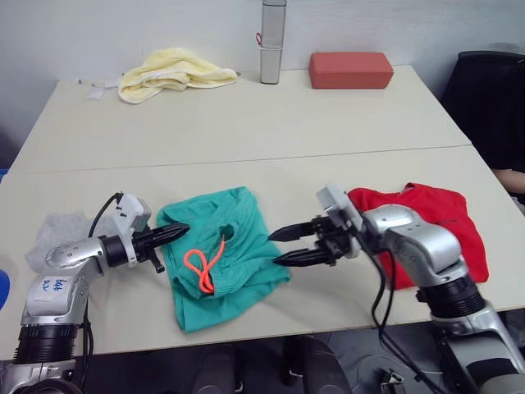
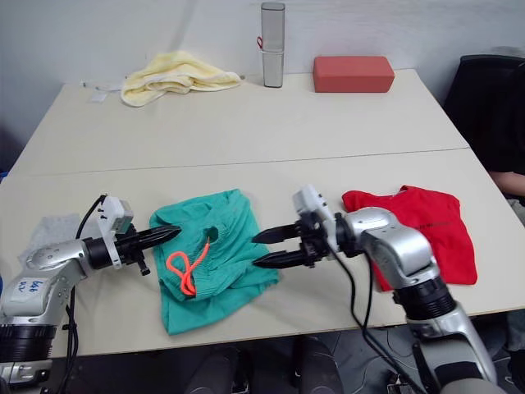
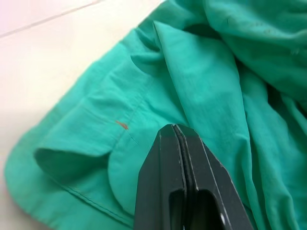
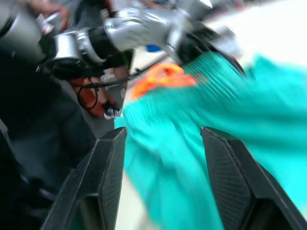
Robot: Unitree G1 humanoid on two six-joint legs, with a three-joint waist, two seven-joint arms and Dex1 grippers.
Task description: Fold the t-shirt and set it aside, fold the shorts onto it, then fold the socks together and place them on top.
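Observation:
The teal shorts (image 1: 234, 246) lie crumpled near the table's front edge, their orange drawstring (image 1: 201, 269) looped on top. My left gripper (image 1: 182, 231) is shut, its tip resting at the shorts' left edge; in the left wrist view the closed fingers (image 3: 175, 143) hover over the teal cloth with nothing seen between them. My right gripper (image 1: 283, 246) stands open just to the right of the shorts, fingers pointing at them. The red t-shirt (image 1: 435, 217) lies folded at the right, behind my right arm. Light grey socks (image 1: 57, 230) lie at the far left, beside my left arm.
At the back of the table sit a pale yellow towel (image 1: 168, 72), a grey upright cylinder (image 1: 272, 41) and a brick-red block (image 1: 351, 70). A seam (image 1: 246, 160) crosses the tabletop. A black chair (image 1: 492, 90) stands at the right.

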